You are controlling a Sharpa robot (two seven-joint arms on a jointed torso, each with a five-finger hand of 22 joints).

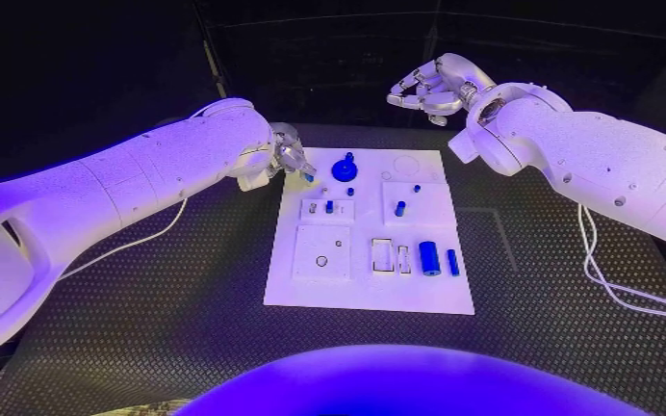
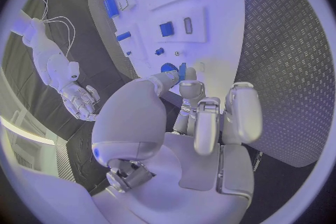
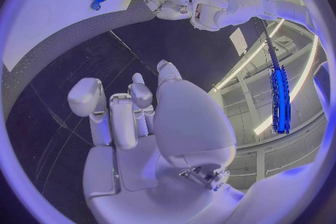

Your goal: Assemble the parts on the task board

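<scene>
The white task board (image 1: 313,286) lies in the middle of the table. On it are a round blue part (image 1: 345,168) near the far edge, a blue cylinder (image 1: 430,258), a thin blue bar (image 1: 452,262) and small blue pegs (image 1: 399,208). My left hand (image 1: 285,158) hovers at the board's far left corner with its fingers (image 2: 192,89) curled toward the thumb. A blue piece (image 2: 181,71) shows right at the fingertips, beside the round blue part (image 2: 167,68); whether it is pinched I cannot tell. My right hand (image 1: 427,89) hangs raised beyond the board's far edge, fingers (image 3: 122,112) loosely bent, holding nothing.
The board also carries rectangular recesses (image 1: 382,253) and a small ring (image 1: 322,261). Black ribbed table (image 1: 166,320) surrounds the board on all sides. White cables (image 1: 611,281) trail over the table at the right and along the left arm.
</scene>
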